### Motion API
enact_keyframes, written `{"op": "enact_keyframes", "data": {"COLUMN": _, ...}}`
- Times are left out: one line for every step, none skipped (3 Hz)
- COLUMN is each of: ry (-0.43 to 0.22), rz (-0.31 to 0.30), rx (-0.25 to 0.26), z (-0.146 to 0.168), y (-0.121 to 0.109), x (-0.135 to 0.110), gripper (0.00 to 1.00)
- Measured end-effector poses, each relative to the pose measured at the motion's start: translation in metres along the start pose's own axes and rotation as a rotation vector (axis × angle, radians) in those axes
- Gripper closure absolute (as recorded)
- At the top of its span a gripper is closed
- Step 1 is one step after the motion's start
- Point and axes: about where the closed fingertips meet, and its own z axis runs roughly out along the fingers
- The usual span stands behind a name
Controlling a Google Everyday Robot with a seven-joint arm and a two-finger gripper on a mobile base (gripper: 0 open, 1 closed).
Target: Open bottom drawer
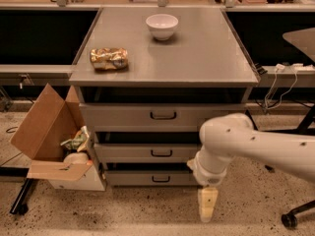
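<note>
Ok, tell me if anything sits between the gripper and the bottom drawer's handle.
Nothing visible does. The gripper hangs low by the right end of the bottom drawer, pointing down at the floor. Only open space lies between it and the handle. The cardboard box stands to the drawer's left, out of the path.

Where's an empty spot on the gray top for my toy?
The cabinet top is bare right of the bowl and gold can, up to its right edge. Its left half is busier. The claw hangs low by the bottom drawer.
</note>
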Motion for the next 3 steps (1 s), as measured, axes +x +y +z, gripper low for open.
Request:
{"op": "enact_keyframes", "data": {"ry": -0.037, "rz": -0.004, "rx": -0.055, "z": 0.071, "y": 0.003, "x": 0.003, "gripper": 0.00}}
{"op": "enact_keyframes", "data": {"ry": -0.037, "rz": -0.006, "rx": -0.058, "z": 0.077, "y": 0.000, "x": 0.004, "gripper": 0.00}}
{"op": "enact_keyframes", "data": {"ry": -0.043, "rz": -0.024, "rx": -0.076, "z": 0.133, "y": -0.024, "x": 0.021, "gripper": 0.00}}
